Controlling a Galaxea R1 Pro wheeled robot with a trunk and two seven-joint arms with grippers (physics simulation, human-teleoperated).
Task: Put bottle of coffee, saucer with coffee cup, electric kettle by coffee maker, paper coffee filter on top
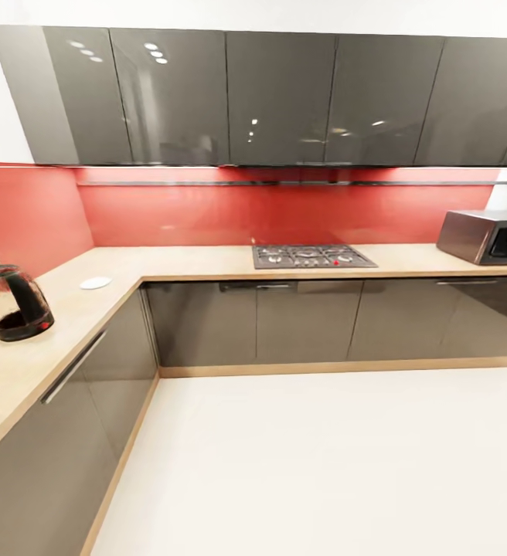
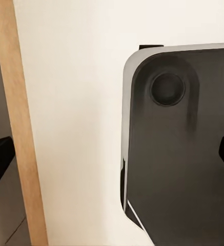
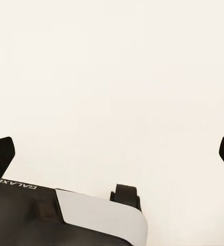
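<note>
Electric kettle (image 1: 14,303), a rounded clear-glass body on a black base, stands upright on the L-shaped tan surface (image 1: 207,262), on the arm that runs toward the camera along the head view's left side. Its long axis is vertical, a small red switch shows low on the base on the side facing the open floor, and dark reflections inside the glass make it impossible to tell whether it holds anything. Farther along the same arm of the surface, well apart from the kettle and near the inner corner, lies the saucer (image 1: 95,283), a small flat white disc with nothing on it. Beyond the saucer, on the back run of the surface, a gas hob (image 1: 312,255) is set in, and farther from the kettle still, a steel microwave (image 1: 487,235) sits against the red backsplash (image 1: 269,216). Glossy dark grey wall cabinets (image 1: 277,96) hang above, and matching base cabinets (image 1: 300,320) stand below the surface over a pale floor (image 1: 323,463).

The left tool (image 2: 112,154) has its two dark fingertips at opposite edges of its wrist view, spread wide and holding nothing, above the robot's dark base (image 2: 183,154) and a wooden plinth strip (image 2: 22,133). The right tool (image 3: 112,151) is likewise spread wide and empty over the floor.
</note>
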